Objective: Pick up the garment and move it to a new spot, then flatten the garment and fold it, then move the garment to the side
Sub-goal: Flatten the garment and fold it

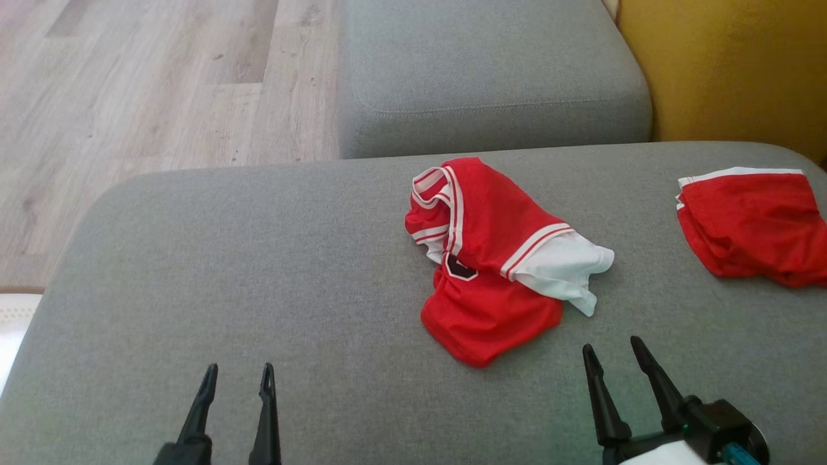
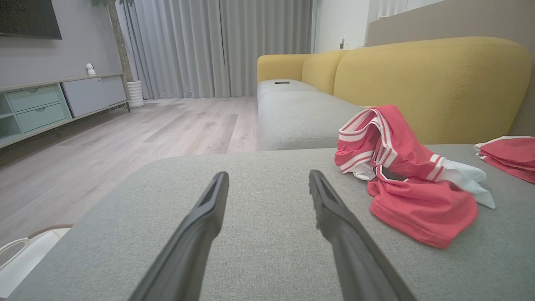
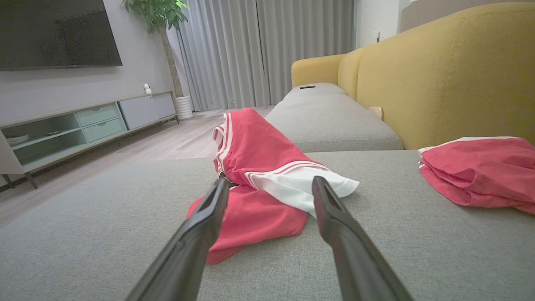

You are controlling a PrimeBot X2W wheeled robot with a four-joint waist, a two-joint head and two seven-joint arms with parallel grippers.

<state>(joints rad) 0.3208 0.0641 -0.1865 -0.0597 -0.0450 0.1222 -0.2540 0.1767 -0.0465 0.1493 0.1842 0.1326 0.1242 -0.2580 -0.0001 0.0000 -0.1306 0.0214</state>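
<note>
My left gripper (image 1: 239, 368) hangs over the near edge of the grey seat cushion (image 1: 258, 271), its two dark fingers spread wide with nothing between them; my right gripper (image 1: 612, 344) sits at the near right, equally wide and empty, its fingers leaning a little to the left; neither one touches cloth.

The garment (image 1: 491, 258), a red jersey with red-and-white striped trim and a white sleeve, lies crumpled on the cushion just beyond the right gripper and slightly to its left; its nearest red hem comes close to those fingertips, but I can see bare grey fabric between them. From the left gripper it is well off to the right and farther out; in the left wrist view the bunched cloth sits right of both fingers, with only plain cushion straight ahead. In the right wrist view the jersey lies dead ahead, its red body behind the left finger and the white sleeve reaching toward the right finger.

Farther right, near the cushion's right edge, lies a second red piece (image 1: 753, 226) with a white border, loosely folded and well apart from the jersey. Beyond the cushion I see another grey seat (image 1: 484, 71), a yellow backrest (image 1: 723, 64) at the far right, and pale wooden floor (image 1: 129, 84) at the far left.
</note>
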